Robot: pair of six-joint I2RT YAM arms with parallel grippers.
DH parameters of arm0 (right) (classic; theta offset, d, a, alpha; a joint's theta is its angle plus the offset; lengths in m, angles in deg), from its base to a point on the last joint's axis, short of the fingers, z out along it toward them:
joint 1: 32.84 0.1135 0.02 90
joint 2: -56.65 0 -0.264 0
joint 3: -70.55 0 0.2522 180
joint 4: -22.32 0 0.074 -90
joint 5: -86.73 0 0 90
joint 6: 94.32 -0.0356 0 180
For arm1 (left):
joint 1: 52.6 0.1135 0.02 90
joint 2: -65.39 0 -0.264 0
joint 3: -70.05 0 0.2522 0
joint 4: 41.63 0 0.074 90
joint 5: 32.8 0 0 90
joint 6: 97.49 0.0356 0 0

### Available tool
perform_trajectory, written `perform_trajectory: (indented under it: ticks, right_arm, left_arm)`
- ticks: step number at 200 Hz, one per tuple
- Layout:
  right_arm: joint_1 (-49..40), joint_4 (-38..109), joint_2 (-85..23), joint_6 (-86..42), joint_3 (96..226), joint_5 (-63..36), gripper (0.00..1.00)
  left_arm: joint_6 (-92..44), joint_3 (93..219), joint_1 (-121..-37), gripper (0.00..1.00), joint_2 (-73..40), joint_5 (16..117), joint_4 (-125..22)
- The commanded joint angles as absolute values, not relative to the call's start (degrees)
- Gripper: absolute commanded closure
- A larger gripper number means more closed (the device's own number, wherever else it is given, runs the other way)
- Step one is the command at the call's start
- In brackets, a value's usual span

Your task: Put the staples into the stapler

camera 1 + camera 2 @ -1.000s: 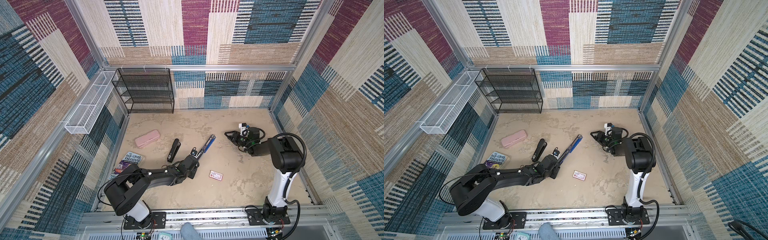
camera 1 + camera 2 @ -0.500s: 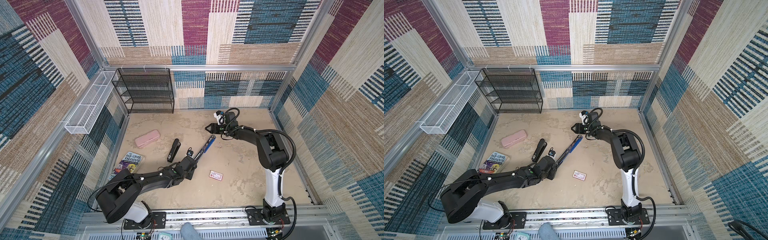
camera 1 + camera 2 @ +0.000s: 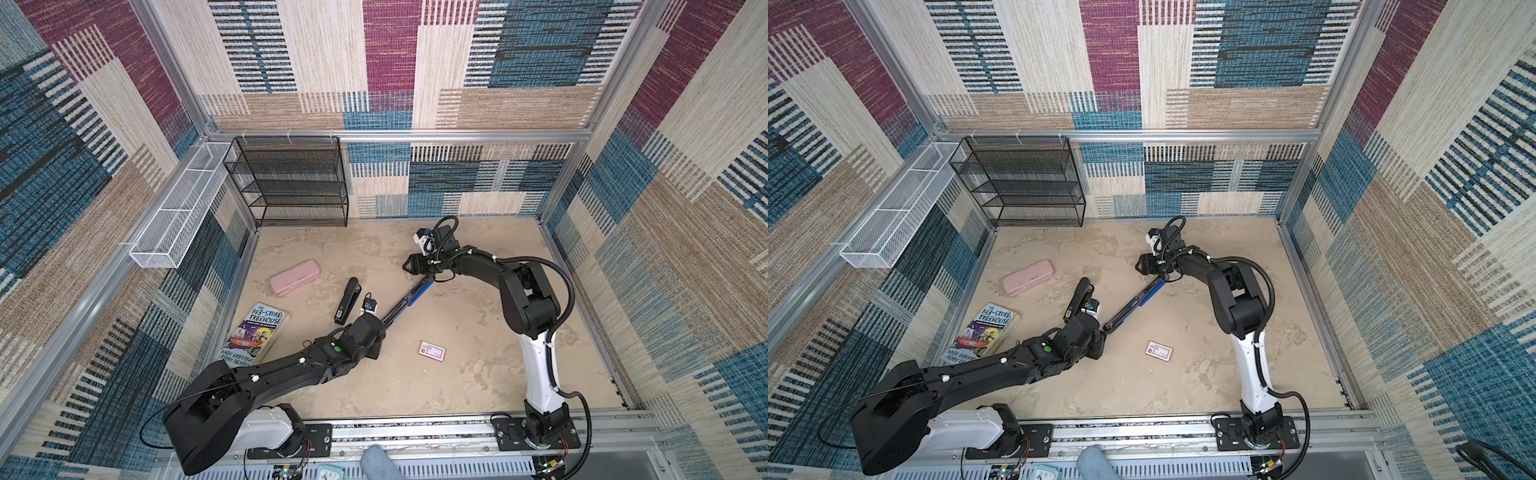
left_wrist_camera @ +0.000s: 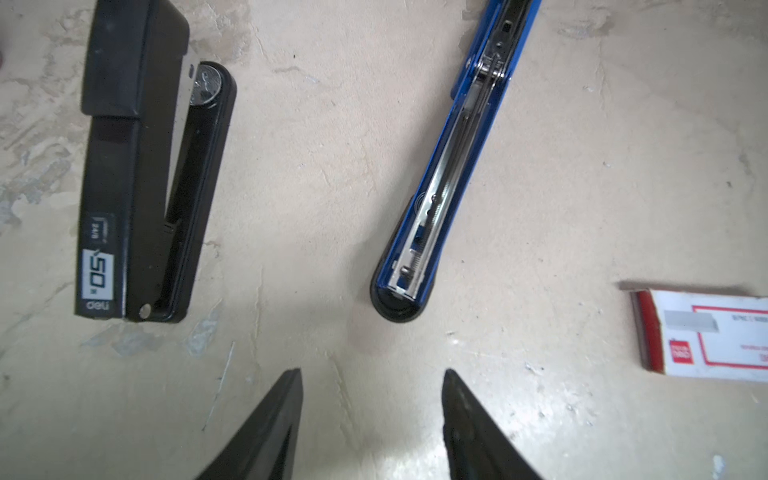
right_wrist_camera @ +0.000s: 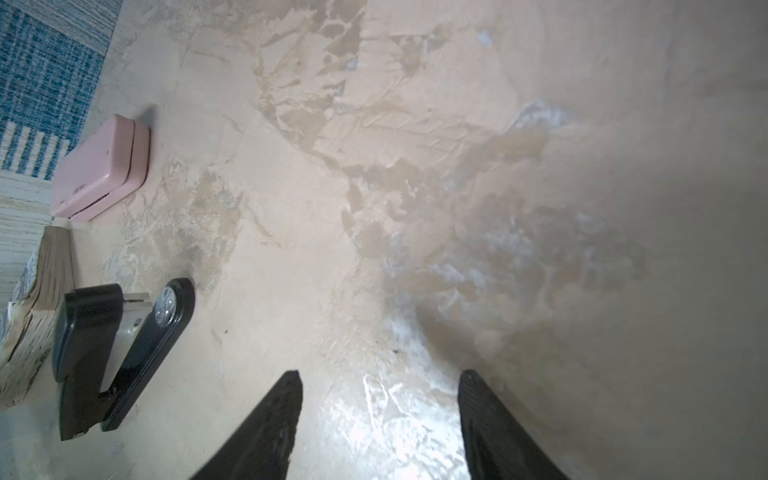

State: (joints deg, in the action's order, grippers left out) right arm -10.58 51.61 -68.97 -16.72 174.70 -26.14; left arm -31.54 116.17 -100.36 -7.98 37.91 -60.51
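Left wrist view: the left end effector (image 4: 372,374) hangs low over the beige counter (image 4: 561,187), its two black fingers (image 4: 270,424) spread apart with nothing between them. Just ahead of the fingertips, not touching them, lies the near end of the blue stapler (image 4: 449,166). It is folded out flat into one long line, its metal channel and spring rail facing up. Off to one side the black stapler (image 4: 137,166) stands upright on its base, arm and base forming a narrow V. At the opposite edge of this view is the staple box (image 4: 706,336), white with a red edge, lying flat and partly cut off; the staples inside it are hidden. In both top views the box sits alone on the counter toward the front, between the two arms, apart from the blue stapler and to the right of the left end effector. Right wrist view: the right end effector (image 5: 378,374) also has its fingers apart and empty over bare counter. Farther off are the black stapler, a pink pencil case (image 5: 99,170) and the page edge of a book (image 5: 37,311). In both top views this end effector sits at the far end of the blue stapler, pointing left, while the left one sits at the near end. The book lies front left by the wall, with the pencil case behind it.
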Motion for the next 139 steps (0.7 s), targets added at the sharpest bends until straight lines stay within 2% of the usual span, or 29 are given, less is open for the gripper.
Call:
perform_trajectory:
  ticks: [1, 42, 83, 139]
  right_arm:
    - [-10.78, 57.14, -66.38, -16.16, 171.15, -23.23, 0.37]
    - [-10.78, 56.24, -58.42, -16.43, 159.36, -24.98, 0.37]
    - [-10.07, 53.77, -52.1, -15.47, 148.75, -31.54, 0.36]
    - [-7.2, 49.24, -48.56, -11.92, 145.42, -31.47, 0.35]
  left_arm:
    - [-32.04, 116.49, -100.41, 0.43, -7.65, 36.46, -62.06]
    - [-31.74, 117.12, -100.41, 0.42, -6.48, 35.95, -62.33]
    - [-30.56, 117.82, -100.31, 0.39, -5.62, 34.83, -62.48]
    - [-29.8, 119.64, -100.23, 0.38, -6.68, 34.44, -62.64]
